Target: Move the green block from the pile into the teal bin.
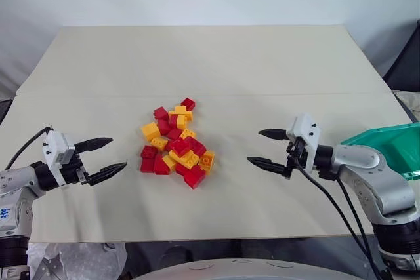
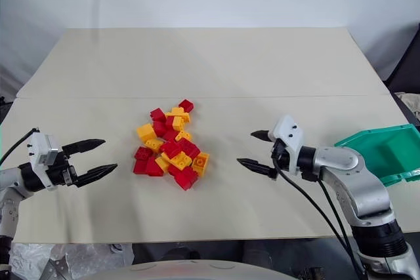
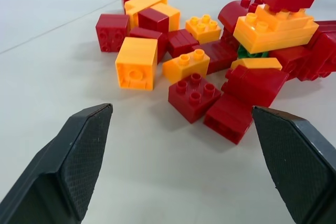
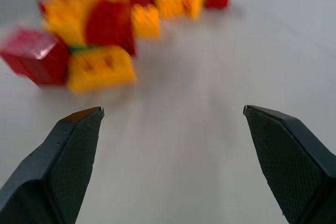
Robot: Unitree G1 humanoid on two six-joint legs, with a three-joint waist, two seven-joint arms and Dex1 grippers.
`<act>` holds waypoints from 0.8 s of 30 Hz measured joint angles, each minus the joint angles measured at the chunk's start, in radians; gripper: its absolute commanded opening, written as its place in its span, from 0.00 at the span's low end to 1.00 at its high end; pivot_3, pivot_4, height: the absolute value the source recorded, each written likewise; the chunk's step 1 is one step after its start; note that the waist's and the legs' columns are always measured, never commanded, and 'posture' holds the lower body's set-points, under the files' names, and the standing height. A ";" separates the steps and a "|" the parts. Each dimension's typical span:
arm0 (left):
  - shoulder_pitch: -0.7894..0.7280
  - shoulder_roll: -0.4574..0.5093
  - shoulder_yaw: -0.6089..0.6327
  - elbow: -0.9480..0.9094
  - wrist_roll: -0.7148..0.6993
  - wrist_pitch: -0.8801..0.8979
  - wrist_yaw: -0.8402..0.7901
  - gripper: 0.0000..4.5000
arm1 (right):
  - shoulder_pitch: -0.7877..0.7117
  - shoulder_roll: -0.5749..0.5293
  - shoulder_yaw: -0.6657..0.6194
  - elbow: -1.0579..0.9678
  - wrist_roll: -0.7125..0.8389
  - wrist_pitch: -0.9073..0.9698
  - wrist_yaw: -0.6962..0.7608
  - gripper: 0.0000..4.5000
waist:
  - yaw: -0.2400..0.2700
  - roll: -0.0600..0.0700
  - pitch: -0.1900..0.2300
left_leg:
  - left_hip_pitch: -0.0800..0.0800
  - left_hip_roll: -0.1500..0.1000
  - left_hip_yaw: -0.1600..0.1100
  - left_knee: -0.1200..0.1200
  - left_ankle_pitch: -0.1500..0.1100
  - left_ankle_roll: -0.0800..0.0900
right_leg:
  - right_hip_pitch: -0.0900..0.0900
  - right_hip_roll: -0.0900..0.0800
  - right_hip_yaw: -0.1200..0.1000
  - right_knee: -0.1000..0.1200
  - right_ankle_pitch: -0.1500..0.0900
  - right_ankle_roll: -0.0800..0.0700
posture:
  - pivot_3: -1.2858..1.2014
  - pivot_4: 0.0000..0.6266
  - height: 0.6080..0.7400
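Left wrist view: small bright green studded plastic brick [image 3: 247,52] buried under red and yellow bricks; both hands [image 1: 110,157] [image 1: 268,148] wide open, empty; uncovering advised first.

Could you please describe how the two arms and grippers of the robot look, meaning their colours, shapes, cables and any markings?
Both arms are silver-grey with black joints. Each ends in a white block carrying two black, pointed fingers; the wrist views show a fine grid texture on their inner faces. The left gripper has one black cable looping to it and a small blue marking on its arm. The right gripper has two black cables trailing down along its arm.
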State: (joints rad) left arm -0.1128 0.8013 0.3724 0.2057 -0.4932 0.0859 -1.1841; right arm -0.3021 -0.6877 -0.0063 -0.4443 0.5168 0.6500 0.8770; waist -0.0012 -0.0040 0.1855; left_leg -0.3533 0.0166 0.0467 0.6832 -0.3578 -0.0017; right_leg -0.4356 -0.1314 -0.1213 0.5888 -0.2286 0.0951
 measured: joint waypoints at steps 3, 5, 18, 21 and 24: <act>-0.012 0.000 0.000 0.005 -0.008 -0.006 -0.028 1.00 | -0.023 0.009 0.014 -0.100 0.089 0.114 -0.029 0.67 | 0.000 0.000 0.000 | 0.000 0.000 -0.001 0.000 0.000 0.000 | -0.001 0.000 0.002 0.001 0.000 0.000 | 0.52 0.24 1.00; -0.030 0.000 0.000 0.007 -0.010 -0.014 -0.048 1.00 | -0.056 0.023 0.044 -0.134 0.134 0.179 -0.048 0.52 | 0.000 0.000 0.000 | 0.000 0.000 -0.001 0.000 0.000 0.001 | -0.002 0.000 0.003 0.001 0.000 0.000 | 0.52 0.24 1.00; -0.038 0.000 -0.007 0.042 -0.088 -0.024 -0.270 1.00 | -0.265 0.286 0.358 0.103 0.079 0.288 -0.095 0.00 | -0.005 -0.002 -0.001 | -0.003 -0.001 0.011 0.001 -0.001 0.002 | -0.008 0.001 0.006 0.003 0.000 0.000 | 0.52 0.24 1.00; -0.038 -0.004 -0.013 0.041 -0.088 -0.037 -0.274 1.00 | -0.281 0.353 0.405 0.168 0.061 0.298 -0.106 0.00 | -0.006 -0.002 -0.001 | -0.003 0.000 0.011 0.001 -0.001 0.002 | -0.008 0.001 0.006 0.003 0.000 0.000 | 0.52 0.24 1.00; -0.039 -0.013 -0.020 0.041 -0.088 -0.045 -0.276 1.00 | -0.302 0.389 0.429 0.216 0.046 0.292 -0.105 0.00 | -0.006 -0.002 -0.001 | -0.003 -0.001 0.012 0.001 -0.001 0.002 | -0.008 0.001 0.007 0.003 0.000 0.000 | 0.52 0.24 1.00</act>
State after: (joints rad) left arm -0.1513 0.7885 0.3525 0.2469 -0.5814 0.0413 -1.4603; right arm -0.6038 -0.2982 0.4231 -0.2279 0.5631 0.9422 0.7720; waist -0.0076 -0.0060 0.1842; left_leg -0.3567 0.0155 0.0592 0.6844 -0.3590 0.0006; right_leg -0.4441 -0.1305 -0.1139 0.5914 -0.2283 0.0949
